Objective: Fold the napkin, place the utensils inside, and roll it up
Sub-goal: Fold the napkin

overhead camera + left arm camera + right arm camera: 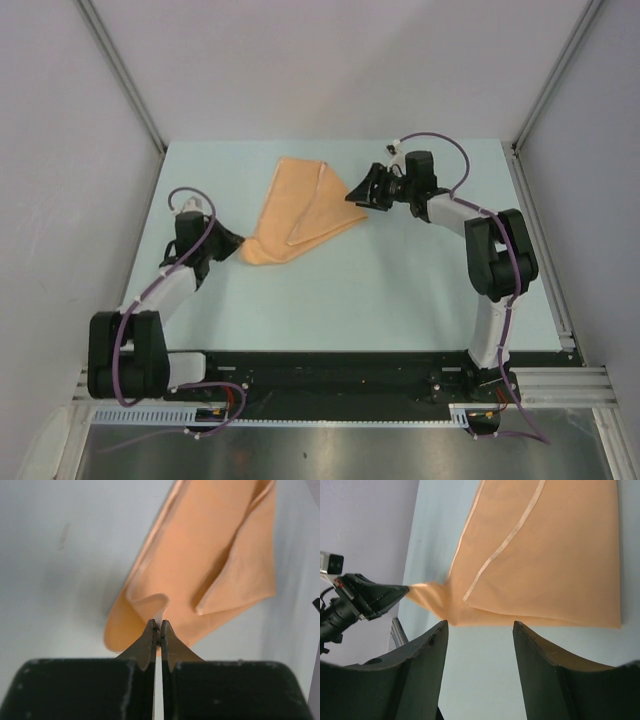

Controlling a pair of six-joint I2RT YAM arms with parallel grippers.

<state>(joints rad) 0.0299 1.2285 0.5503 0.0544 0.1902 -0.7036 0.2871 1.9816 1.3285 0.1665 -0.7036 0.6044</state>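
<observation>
Table (pixel 400 290): pale blue, bears the napkin, far of centre.
Napkin (pixel 300 210): peach, folded over, flat but for one raised corner, between both arms.
Left gripper (pixel 157 627): clamped on the napkin's near-left corner.
Right gripper (pixel 480 625): jaws apart, empty, just beside the napkin's right edge.

Pale blue-green table (pixel 350 300) enclosed by plain grey-white panels: back wall (pixel 330 60), left wall (pixel 60 200), right wall (pixel 600 220). Aluminium posts (pixel 120 70) mark the rear corners. A black strip (pixel 330 362) and a brushed metal sheet (pixel 330 450) line the near edge. Lighting even, shadows soft.
</observation>
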